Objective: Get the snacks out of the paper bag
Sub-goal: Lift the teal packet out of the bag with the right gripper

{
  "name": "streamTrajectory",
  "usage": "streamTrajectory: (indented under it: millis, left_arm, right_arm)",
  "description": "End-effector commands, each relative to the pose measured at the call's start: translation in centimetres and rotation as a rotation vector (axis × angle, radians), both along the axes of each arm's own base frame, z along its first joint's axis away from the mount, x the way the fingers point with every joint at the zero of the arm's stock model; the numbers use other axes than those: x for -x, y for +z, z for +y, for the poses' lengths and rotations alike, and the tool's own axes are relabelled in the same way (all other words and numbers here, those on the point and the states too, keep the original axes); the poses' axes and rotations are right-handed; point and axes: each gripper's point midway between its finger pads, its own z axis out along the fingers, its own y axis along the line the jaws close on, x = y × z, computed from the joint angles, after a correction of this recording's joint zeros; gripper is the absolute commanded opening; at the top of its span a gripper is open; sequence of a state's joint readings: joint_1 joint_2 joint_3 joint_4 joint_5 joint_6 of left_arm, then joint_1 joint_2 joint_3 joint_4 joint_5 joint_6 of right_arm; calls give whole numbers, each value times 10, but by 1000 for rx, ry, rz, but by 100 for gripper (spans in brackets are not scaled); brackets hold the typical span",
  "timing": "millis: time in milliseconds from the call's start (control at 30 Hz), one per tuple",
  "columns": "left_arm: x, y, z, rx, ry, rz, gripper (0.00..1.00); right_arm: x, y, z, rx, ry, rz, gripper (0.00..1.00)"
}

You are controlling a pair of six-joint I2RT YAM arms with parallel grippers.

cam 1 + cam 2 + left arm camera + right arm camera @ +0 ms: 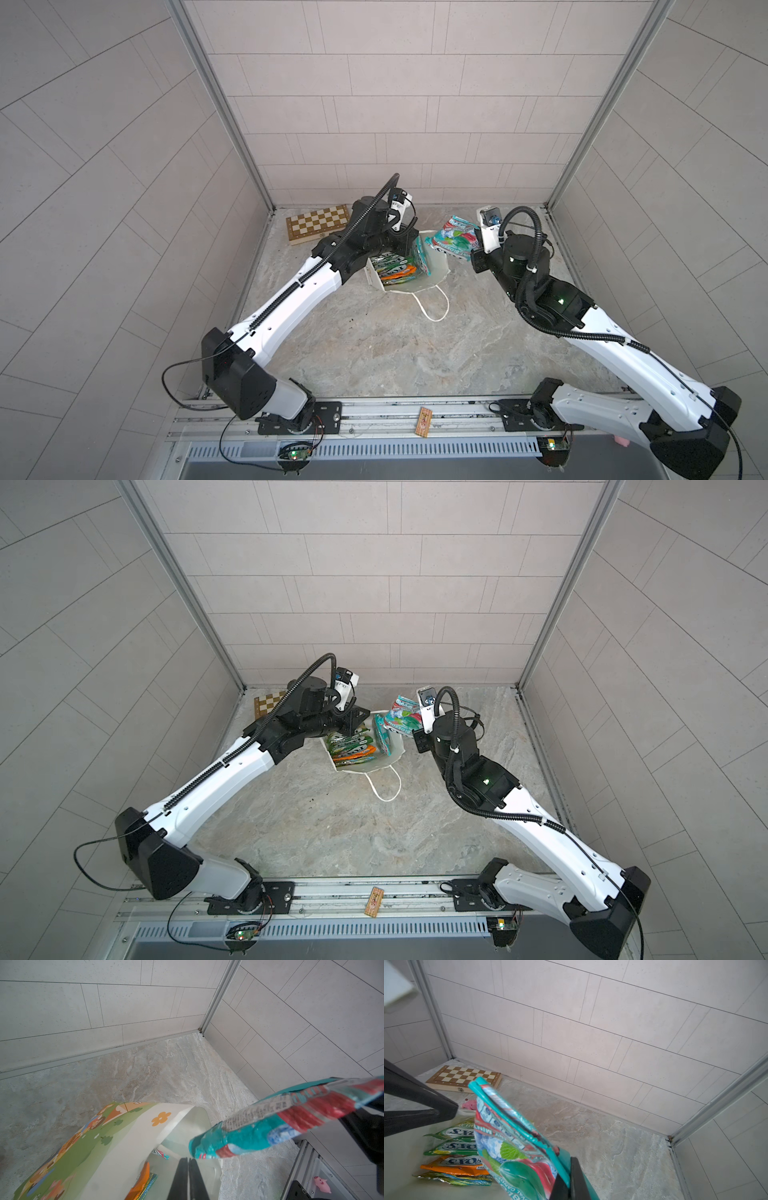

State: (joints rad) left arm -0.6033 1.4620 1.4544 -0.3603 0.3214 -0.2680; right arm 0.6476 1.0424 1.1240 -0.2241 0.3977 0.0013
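Right wrist view: right pincer (566, 1180), shut on a flat glossy teal candy packet's (508, 1147) end, holds it lengthwise just beside the white paper bag's (128, 1132) mouth, bare marbled surface (612, 1136) beyond; left pincer (188, 1176) is shut too.

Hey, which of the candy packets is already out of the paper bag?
The teal packet clamped in the right gripper, held up clear of the paper bag. The green ones, the orange one and the other teal one lie inside it.
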Motion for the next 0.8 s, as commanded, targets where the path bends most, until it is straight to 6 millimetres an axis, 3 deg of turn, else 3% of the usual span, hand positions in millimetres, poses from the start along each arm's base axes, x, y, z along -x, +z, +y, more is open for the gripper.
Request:
streamTrajectory:
  millis: [0, 200, 400, 767]
  left_arm:
    - [9, 8, -4, 10, -37, -23, 0]
    - [10, 8, -5, 7, -42, -25, 0]
    - [10, 9, -5, 10, -45, -28, 0]
    - [11, 7, -6, 2, -46, -27, 0]
  right_arm:
    - [0, 14, -32, -50, -108, -34, 0]
    - [-9, -8, -75, -142, -228, 17, 0]
    - [-31, -55, -95, -221, -245, 153, 0]
    - [-94, -137, -68, -361, -79, 406, 0]
